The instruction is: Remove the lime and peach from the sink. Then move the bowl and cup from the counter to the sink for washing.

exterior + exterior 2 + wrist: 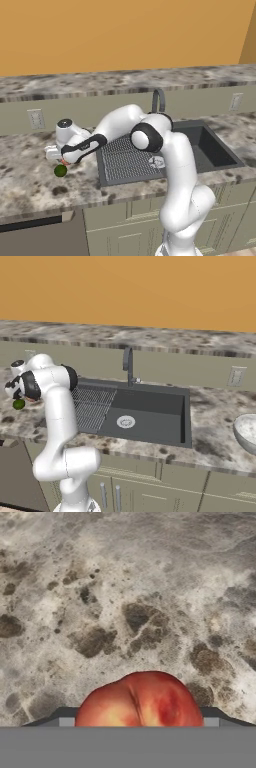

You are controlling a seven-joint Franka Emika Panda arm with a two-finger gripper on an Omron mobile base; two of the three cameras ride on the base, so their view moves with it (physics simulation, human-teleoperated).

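Two small fruits are lying outside the dark grey rectangular sink [210, 145] now, over on the speckled stone bench [30, 175] to its left side. The small dark green lime [60, 170] is resting on the bench surface, just beside the white robot arm's claw [64, 161]. In the right base view the lime [19, 404] is showing just under the arm's hand.

The orange-red peach with a paler yellow patch [140, 701] is sitting between the two dark fingers of the claw, which are standing wide on each side of it. In the hand view the peach is filling the space at the bottom, with the mottled bench [125, 587] behind it. Whether the fingers are pressing on the peach or only standing around it, I cannot tell. In the left base view only a small reddish part of the peach [65, 162] is visible under the hand.

The wide silvery-white bowl with a speckled inside [247, 432] is standing on the bench [215, 406] to the right of the sink [150, 411], well apart from the arm.
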